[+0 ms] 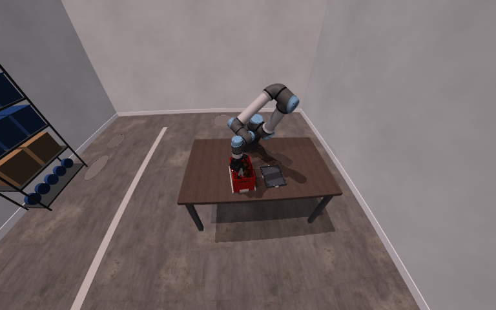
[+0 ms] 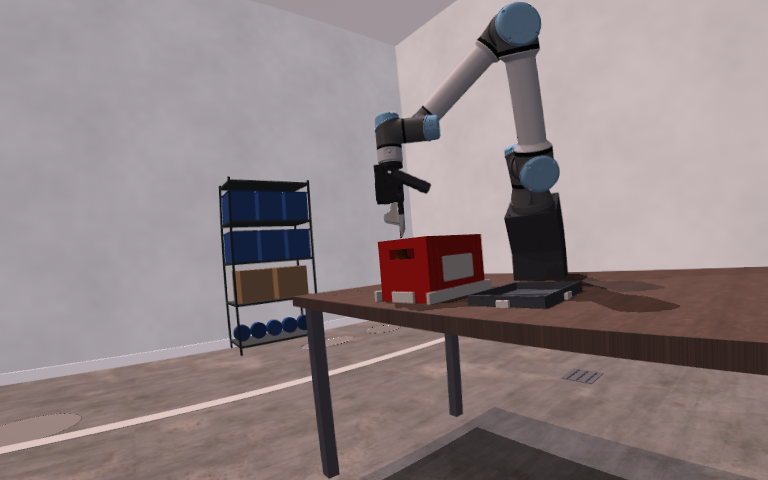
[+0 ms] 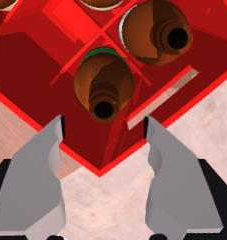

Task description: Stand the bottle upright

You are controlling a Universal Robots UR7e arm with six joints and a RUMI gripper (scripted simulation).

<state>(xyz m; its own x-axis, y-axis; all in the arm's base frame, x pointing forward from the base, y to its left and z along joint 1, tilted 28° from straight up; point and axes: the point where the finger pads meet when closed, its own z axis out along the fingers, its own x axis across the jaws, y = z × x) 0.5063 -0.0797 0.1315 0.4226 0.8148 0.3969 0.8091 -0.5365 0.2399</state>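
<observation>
Bottles, brown and open-mouthed, stand in the crate; which one has the odd neck I cannot tell. The brown tabletop carries both crate and tray. Over it the arm bends down towards the crate. The red crate sits level, with pale strips around its foot. Near it, apart from it, the dark, shallow tray lies flat with no bottle on it. The end effector points down above the crate, partly open and gripping nothing. In the wrist view, its fingertips appear either side of a crate corner, just below the mouth of a green-ringed bottle.
</observation>
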